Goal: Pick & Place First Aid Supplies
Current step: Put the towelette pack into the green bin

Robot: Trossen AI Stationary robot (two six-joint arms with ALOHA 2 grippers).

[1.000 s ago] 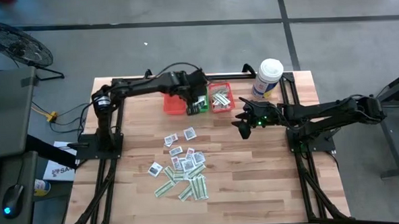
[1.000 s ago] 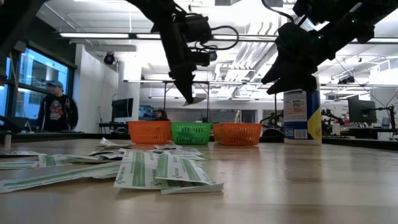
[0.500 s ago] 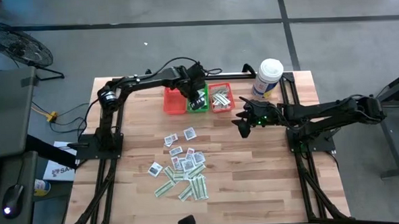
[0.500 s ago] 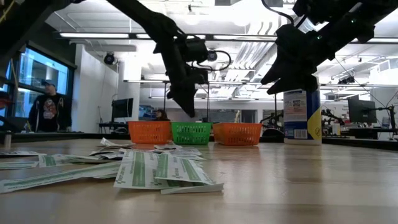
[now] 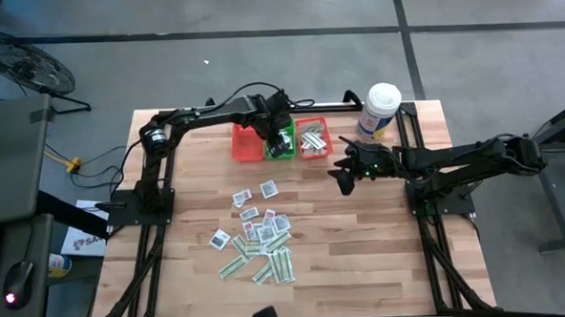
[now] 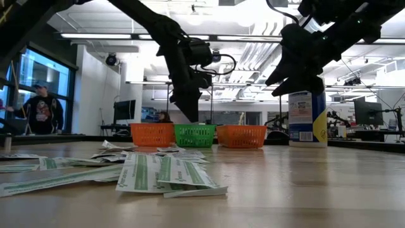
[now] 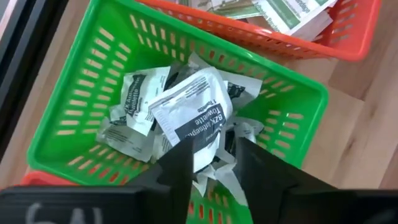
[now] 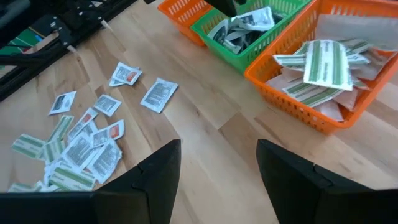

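Over the green basket (image 5: pixel 280 145) at the table's far edge, left gripper (image 7: pixel 213 155) poised low, fingers parted a little, a white printed packet (image 7: pixel 189 117) lying just ahead of the tips atop others in the basket; hard to tell whether still touched or already let go. Looks like the drop step of one sorting cycle. Nearer the front, the loose first aid supplies (image 5: pixel 259 236) scattered at centre table, many yet to move. Further right, right gripper (image 5: pixel 343 172) waiting above bare wood beside the orange basket (image 8: pixel 323 68), fingers wide, holding nothing. Next up, probably: lift clear, swing back to the pile.
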